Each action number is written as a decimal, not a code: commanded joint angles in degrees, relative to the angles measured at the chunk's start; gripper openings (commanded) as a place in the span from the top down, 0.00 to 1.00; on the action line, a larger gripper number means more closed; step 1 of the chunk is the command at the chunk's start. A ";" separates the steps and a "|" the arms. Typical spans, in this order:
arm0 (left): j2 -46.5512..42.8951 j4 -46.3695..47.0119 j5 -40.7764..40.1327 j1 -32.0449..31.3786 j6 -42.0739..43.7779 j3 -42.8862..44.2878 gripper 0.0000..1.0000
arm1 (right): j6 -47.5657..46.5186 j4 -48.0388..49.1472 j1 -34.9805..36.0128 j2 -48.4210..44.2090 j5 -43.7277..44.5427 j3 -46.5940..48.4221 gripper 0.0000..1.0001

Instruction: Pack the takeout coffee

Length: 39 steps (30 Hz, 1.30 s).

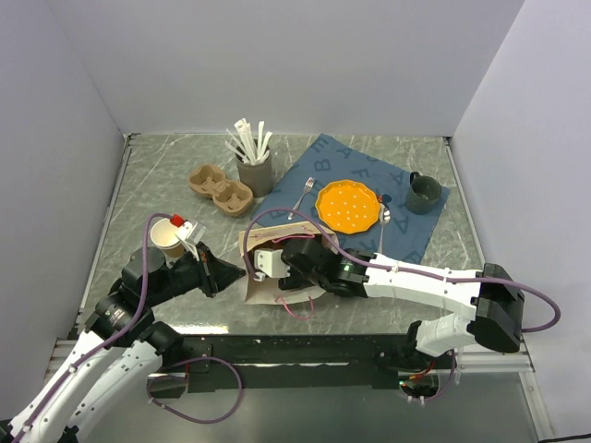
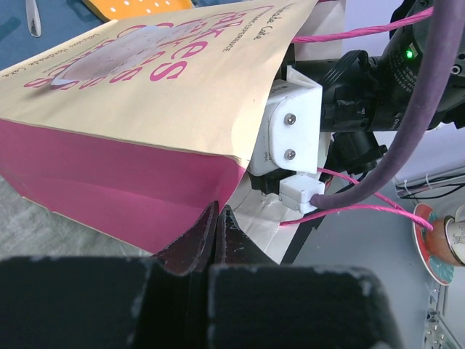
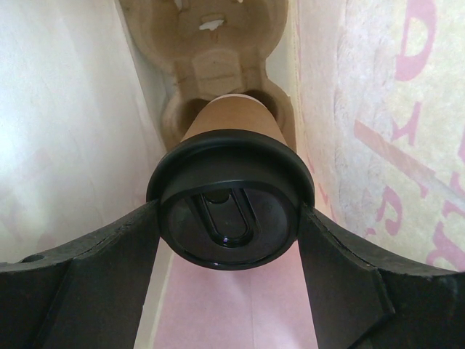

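Note:
The takeout coffee (image 3: 229,182), a kraft-brown cup with a black sip lid, lies inside the paper bag (image 3: 378,109). Its base points into a well of a pulp cup carrier (image 3: 211,65) deeper in the bag. My right gripper (image 3: 229,218) is shut on the lid, one finger touching each side. From above, the bag (image 1: 263,291) stands upright near the front edge, and it hides the right fingers and the coffee. My left gripper (image 2: 217,212) is shut on the bag's pink side edge (image 2: 123,189) at its mouth, left of the bag (image 1: 224,273).
A lidless paper cup (image 1: 168,236) stands beside the left arm. Behind it sit a second pulp carrier (image 1: 222,188) and a grey holder of utensils (image 1: 254,171). A blue cloth (image 1: 369,166) carries an orange plate (image 1: 348,205), cutlery and a dark mug (image 1: 424,193).

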 commanded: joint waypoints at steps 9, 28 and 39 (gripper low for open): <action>0.51 0.73 0.00 -0.61 -0.40 0.05 0.99 | -0.76 2.15 -0.32 -0.37 2.90 1.30 0.59; 1.04 0.56 0.00 -0.78 -0.14 0.22 0.99 | 1.52 0.65 -0.24 0.77 2.20 0.25 0.60; 0.95 0.47 -0.35 -0.87 -0.31 0.22 0.99 | 2.93 3.46 -0.32 3.50 3.25 -0.46 0.60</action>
